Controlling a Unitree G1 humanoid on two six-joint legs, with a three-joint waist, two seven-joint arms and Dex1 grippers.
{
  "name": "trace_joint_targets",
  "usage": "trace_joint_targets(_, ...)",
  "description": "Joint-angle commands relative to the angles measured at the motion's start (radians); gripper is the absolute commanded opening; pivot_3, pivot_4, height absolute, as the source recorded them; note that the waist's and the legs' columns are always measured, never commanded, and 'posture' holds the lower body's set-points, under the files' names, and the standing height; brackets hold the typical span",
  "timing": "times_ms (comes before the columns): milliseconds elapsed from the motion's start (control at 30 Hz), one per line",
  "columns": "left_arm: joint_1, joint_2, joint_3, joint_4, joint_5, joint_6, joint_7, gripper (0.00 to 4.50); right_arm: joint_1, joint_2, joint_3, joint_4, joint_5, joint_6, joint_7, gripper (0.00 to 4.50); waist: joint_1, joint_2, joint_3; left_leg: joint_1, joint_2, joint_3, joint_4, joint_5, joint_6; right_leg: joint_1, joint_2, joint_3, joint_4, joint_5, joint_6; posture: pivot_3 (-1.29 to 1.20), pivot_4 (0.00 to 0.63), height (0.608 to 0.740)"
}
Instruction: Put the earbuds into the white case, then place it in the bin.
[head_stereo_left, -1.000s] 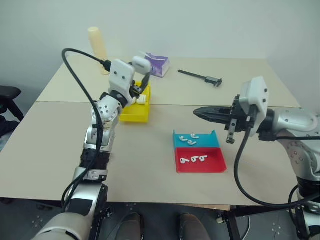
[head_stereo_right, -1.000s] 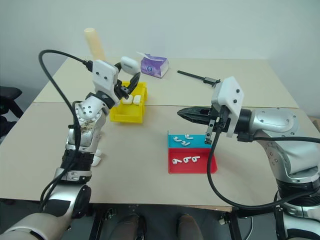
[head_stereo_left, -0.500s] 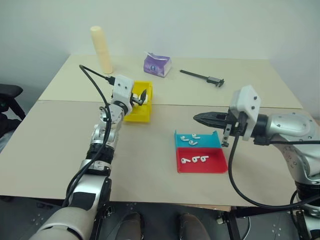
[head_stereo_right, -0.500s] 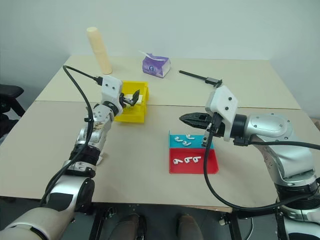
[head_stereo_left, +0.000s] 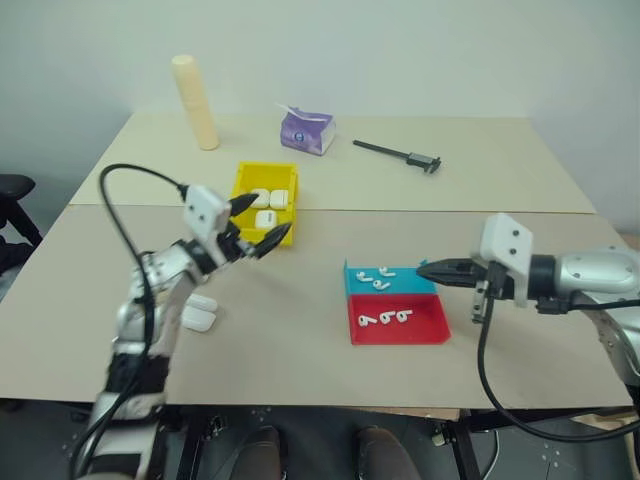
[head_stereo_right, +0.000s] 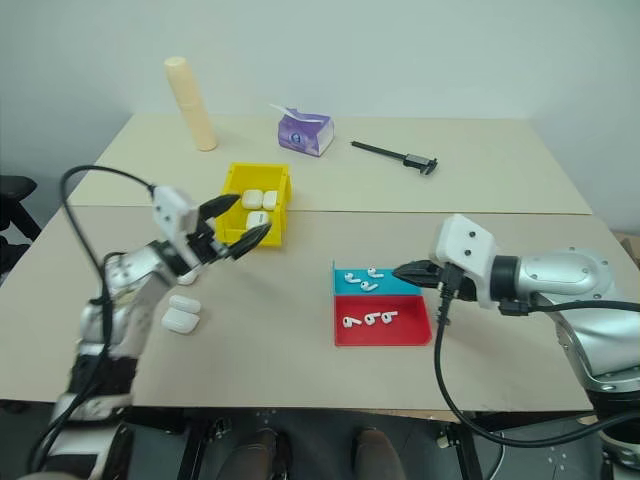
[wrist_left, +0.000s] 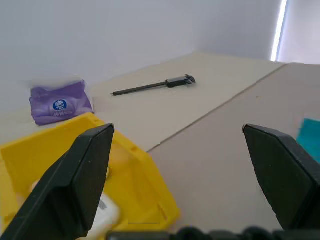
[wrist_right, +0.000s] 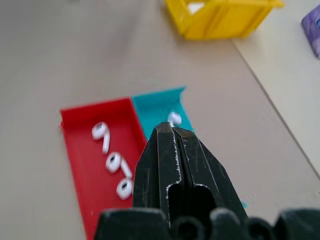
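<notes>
The yellow bin stands left of the table's middle with three white cases lying inside. My left gripper hovers just in front of the bin's near end, open wide and empty, its fingers spread. Three more white cases lie on the table beside my left arm. Earbuds rest in a teal tray, and others in the red tray joined to it. My right gripper is shut and empty, its tip at the teal tray's right edge.
At the table's back stand a cream cylinder, a purple tissue pack and a black caliper. A seam crosses the table under the bin. Bare tabletop lies between the bin and the trays.
My left gripper let go of the white case into the bin, opened and pulled back toward the near side. My right gripper sank and drew to the right, staying shut.
</notes>
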Motion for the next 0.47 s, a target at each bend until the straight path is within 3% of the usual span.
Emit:
trace_joint_targets(33,0.119,0.116,0.075,-0.177,-0.116,0.079,-0.118,4.47,0.052,-0.067,-0.102,0.03,-0.026,-0.119,0.085,0.0,0.0,0.0,0.0,0.001,0.0,0.0,0.0,0.0,0.0,0.001,0.0,0.0,0.0,0.0,0.0,0.0,0.15,0.74)
trace_joint_targets(233,0.317,0.276,0.178,-0.254,-0.135,0.082,-0.217,4.47,0.133,-0.097,-0.209,0.107,-0.029,-0.289,0.187,0.0,0.001,0.0,0.0,0.006,0.0,-0.001,-0.001,0.0,0.0,0.003,0.0,0.001,-0.001,-0.001,0.0,0.0,0.15,0.74)
trace_joint_targets(467,0.395,0.297,0.227,-0.276,-0.142,0.064,-0.247,4.47,0.117,-0.107,-0.191,0.165,-0.048,-0.346,0.233,0.0,0.0,0.0,0.0,0.006,0.0,0.0,-0.002,0.0,0.0,0.003,0.0,0.001,-0.001,-0.001,-0.001,0.0,0.15,0.74)
